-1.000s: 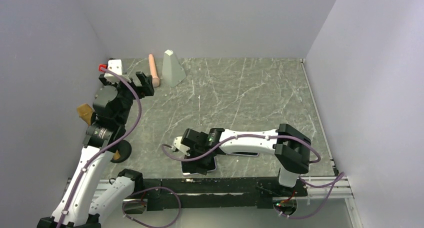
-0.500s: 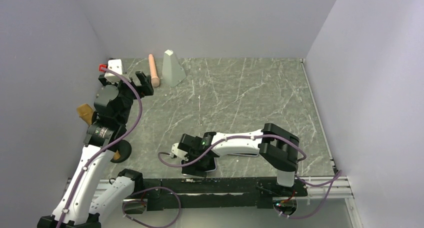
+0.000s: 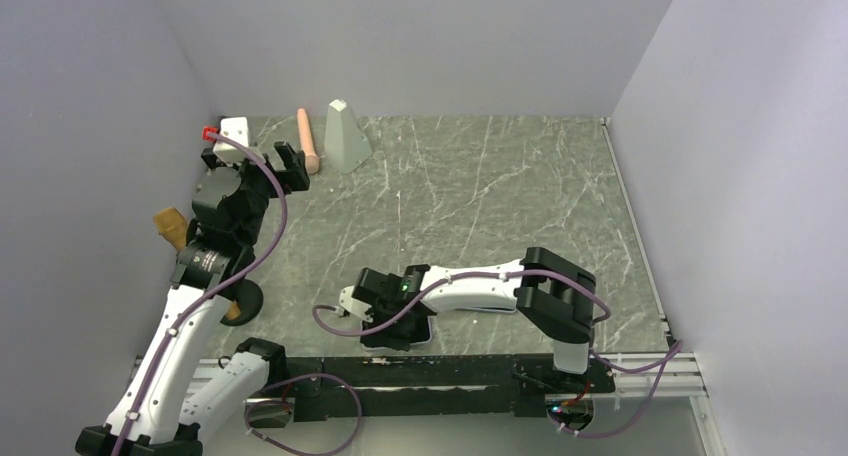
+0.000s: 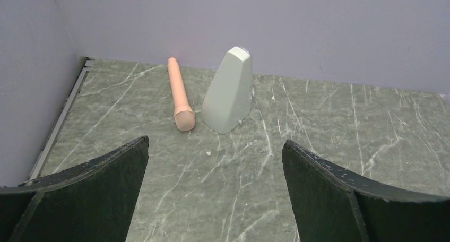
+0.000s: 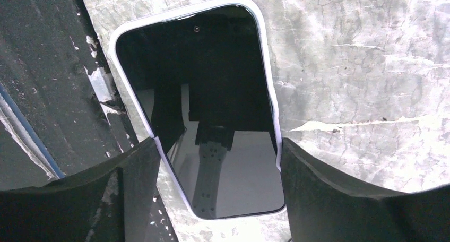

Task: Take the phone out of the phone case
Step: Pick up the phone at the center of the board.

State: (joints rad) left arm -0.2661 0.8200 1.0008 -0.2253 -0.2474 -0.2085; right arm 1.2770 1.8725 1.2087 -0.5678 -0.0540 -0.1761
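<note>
Change since earlier frame: right arm lowered slightly, bringing the right gripper low over the phone; left arm almost unmoved.
Task object: black-screened slab phone, lying flat and screen-up, seated in its thin white phone case.
Location: near edge of the green marbled table, just beside the dark base rail.
Right gripper: jaws set wide astride the phone, one pad at each long edge of the case; whether a firm hold has been made cannot be told.
Left gripper: jaws spread fully, nothing held, raised at the far left corner.
Bystanders: pale pink cylindrical rod and grey-green tapered block, well apart from the phone.
Step in hand: the cased phone is judged to be under acquisition; separation is not yet begun.
Next move: a secure pinch on the case edges is called for, then the case is probably to be braced while the phone is pushed or peeled out at one corner.
</note>
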